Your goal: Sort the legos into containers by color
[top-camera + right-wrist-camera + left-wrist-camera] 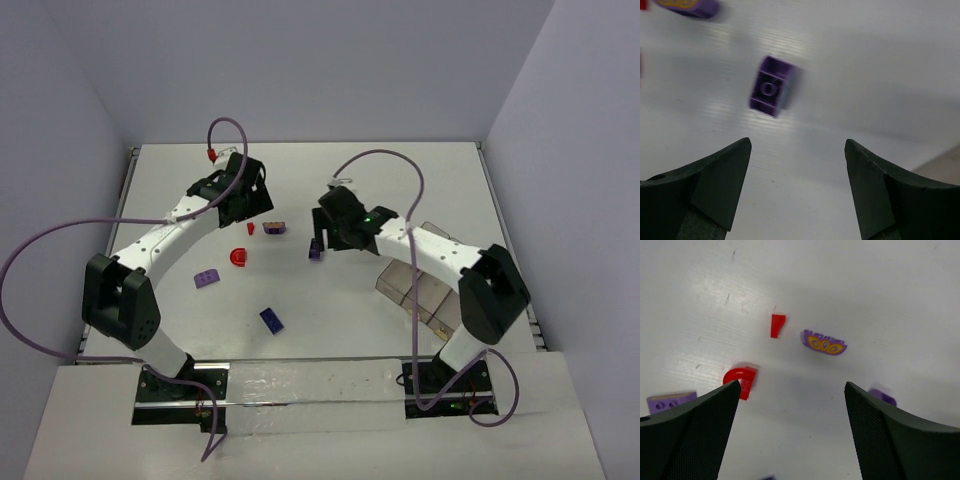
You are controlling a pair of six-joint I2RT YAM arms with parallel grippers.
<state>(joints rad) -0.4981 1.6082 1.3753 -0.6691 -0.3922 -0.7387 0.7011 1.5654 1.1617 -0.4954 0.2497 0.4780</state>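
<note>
Loose legos lie mid-table: a small red piece (pixel 250 228), a red half-disc (pixel 238 257), a purple piece with a yellow mask print (pixel 274 228), a light purple plate (pixel 207 279), a dark blue-violet brick (pixel 271 320) and a purple brick (pixel 315 253). My left gripper (pixel 256 207) is open and empty above the table, with the red piece (pixel 777 325), the mask piece (pixel 823 343) and the half-disc (pixel 741 380) just ahead of its fingers. My right gripper (pixel 320 242) is open and empty, and the purple brick (pixel 771 86) lies just beyond its fingertips. The clear tray (pixel 398 284) sits at the right, partly under the right arm.
White walls enclose the table on three sides. Purple cables loop over both arms. A corner of the tray (pixel 946 161) shows at the right edge of the right wrist view. The light purple plate (pixel 670 401) lies by my left finger.
</note>
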